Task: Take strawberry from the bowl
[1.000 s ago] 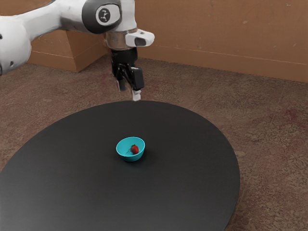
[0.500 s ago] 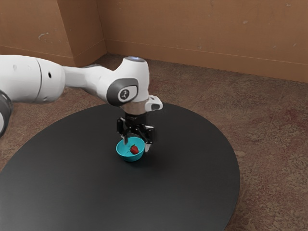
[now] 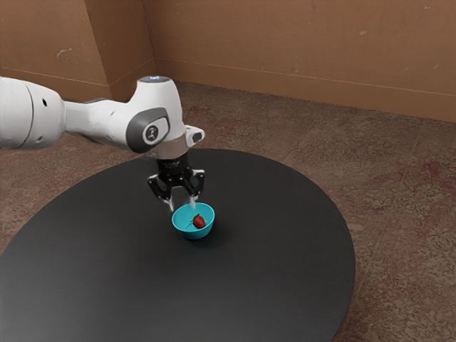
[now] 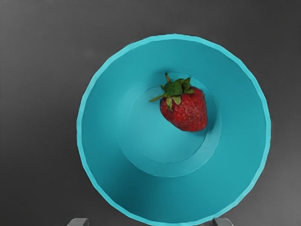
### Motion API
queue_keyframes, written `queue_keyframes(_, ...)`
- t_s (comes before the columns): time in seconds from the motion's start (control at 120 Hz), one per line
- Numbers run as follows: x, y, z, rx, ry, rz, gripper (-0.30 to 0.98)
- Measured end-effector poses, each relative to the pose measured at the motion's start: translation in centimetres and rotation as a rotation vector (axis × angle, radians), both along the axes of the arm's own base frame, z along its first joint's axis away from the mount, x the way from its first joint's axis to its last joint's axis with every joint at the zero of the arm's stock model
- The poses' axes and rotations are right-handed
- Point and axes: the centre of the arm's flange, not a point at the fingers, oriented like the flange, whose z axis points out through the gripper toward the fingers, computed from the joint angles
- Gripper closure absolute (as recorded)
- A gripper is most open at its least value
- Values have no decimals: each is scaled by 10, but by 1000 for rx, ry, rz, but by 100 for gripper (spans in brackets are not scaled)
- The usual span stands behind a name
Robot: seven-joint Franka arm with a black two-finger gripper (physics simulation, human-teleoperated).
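where the foreground begins, nearest to me, the black table (image 3: 178, 299) curves across the lower left of the frame. left of centre sits the upright turquoise bowl (image 3: 187, 231); the red strawberry (image 3: 199, 222) lies within, its leafy green cap (image 4: 176, 89) attached. just beyond, the gripper (image 3: 182, 205) points downward near the rim, its two fingers set wide apart, nothing held between them. farther back, the white arm (image 3: 96, 121) enters from upper left, before a brown wall (image 3: 306, 43).
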Motion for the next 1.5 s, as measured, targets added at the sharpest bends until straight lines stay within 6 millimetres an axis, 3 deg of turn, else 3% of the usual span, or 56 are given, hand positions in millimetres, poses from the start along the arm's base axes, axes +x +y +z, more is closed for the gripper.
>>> queue_keyframes(0.108,10,-2,-6,-8,-11,56,41)
queue_keyframes(0.275,13,-7,-33,4,15,122,43)
queue_keyframes(0.858,27,-19,-58,63,-92,189,48)
queue_keyframes(1.5,31,-5,-85,61,-90,274,48)
